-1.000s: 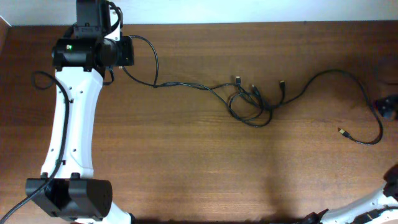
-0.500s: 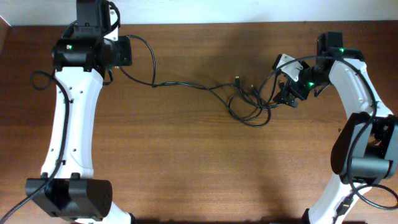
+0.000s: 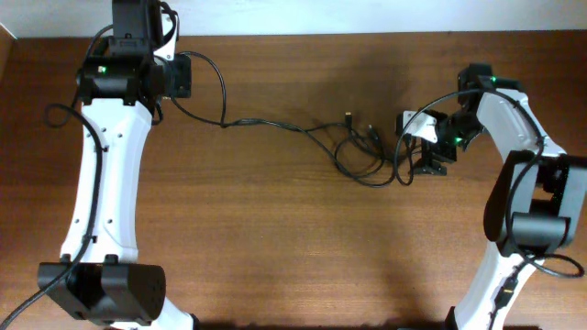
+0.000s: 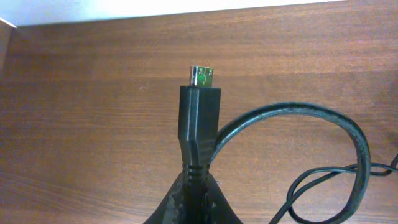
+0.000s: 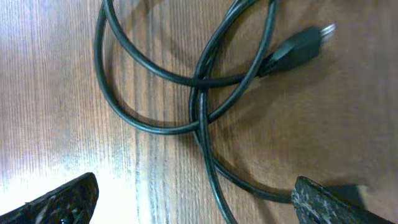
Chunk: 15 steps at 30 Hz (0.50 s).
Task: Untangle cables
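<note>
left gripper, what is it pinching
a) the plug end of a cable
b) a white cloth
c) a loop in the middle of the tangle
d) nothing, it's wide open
A: in the left wrist view the left gripper is closed on the black body of a cable plug, with the plug's metal tip sticking out past the fingers over the table.

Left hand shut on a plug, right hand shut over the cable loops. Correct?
Not quite. The right hand is open, not shut: the right wrist view shows its fingers spread wide on either side of the cable loops. The left hand is shut on a plug, as you said.
</note>
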Each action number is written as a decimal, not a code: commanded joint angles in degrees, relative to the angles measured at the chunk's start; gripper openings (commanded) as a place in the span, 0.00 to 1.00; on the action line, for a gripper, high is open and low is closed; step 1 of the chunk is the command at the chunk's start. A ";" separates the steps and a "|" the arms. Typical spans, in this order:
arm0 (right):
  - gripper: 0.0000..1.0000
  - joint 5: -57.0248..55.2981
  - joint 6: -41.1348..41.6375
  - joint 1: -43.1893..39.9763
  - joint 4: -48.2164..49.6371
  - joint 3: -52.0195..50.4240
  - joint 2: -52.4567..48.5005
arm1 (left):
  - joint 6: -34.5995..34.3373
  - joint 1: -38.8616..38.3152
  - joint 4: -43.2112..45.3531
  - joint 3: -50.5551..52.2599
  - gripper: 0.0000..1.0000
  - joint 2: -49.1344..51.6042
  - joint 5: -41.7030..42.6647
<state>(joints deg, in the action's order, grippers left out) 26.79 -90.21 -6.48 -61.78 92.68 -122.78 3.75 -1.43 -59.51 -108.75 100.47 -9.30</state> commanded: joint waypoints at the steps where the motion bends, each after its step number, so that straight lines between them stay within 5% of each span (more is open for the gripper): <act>1: 0.99 -0.04 -1.07 -0.02 1.16 -1.95 -3.63 | 0.59 0.31 0.74 -0.81 0.06 -1.11 -1.03; 3: 0.99 1.29 -1.07 0.00 1.16 -2.16 -5.35 | 0.46 0.31 0.72 -0.81 0.07 -1.11 -1.03; 4: 0.76 2.01 -1.07 0.00 1.20 -2.16 -6.29 | 0.39 0.31 0.72 -0.81 0.07 -1.11 -1.01; 5: 0.04 2.10 -1.05 0.00 1.90 -2.16 -7.08 | 0.37 0.31 0.72 -0.81 0.07 -1.11 -1.01; 15: 0.04 4.48 7.17 -0.02 2.84 3.56 -4.09 | -0.72 0.31 0.70 -0.81 0.07 -1.11 -0.37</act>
<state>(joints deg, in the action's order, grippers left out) 30.89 -87.09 -6.55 -58.61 92.82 -128.27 3.64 -1.43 -58.96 -108.75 100.47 -9.45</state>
